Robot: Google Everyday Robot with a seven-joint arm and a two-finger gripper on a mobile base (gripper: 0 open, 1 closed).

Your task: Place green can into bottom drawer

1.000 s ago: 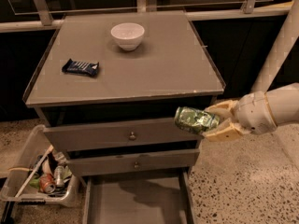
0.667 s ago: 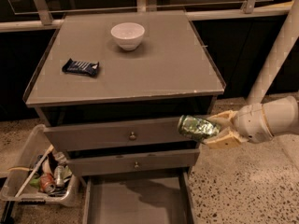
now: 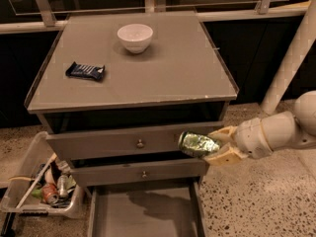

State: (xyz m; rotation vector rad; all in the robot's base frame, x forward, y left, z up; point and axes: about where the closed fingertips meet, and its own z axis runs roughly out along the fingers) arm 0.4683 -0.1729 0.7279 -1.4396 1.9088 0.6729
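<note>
My gripper [image 3: 217,144] reaches in from the right and is shut on the green can [image 3: 197,143], a dented shiny green-and-silver can held on its side. The can hangs in front of the right end of the two knobbed drawer fronts [image 3: 140,143], above the right side of the bottom drawer [image 3: 143,211]. The bottom drawer is pulled out, a shallow grey tray with a bare floor. The can is well above its floor.
A white bowl [image 3: 135,37] and a dark blue snack wrapper [image 3: 85,71] lie on the cabinet top [image 3: 163,73]. A clear bin [image 3: 47,189] with red-and-silver cans and rubbish stands on the floor at the left. A white post [image 3: 291,63] rises at the right.
My gripper has moved down and a little left with the green can, from beside the top drawer front to level with the gap between the two knobbed drawers.
</note>
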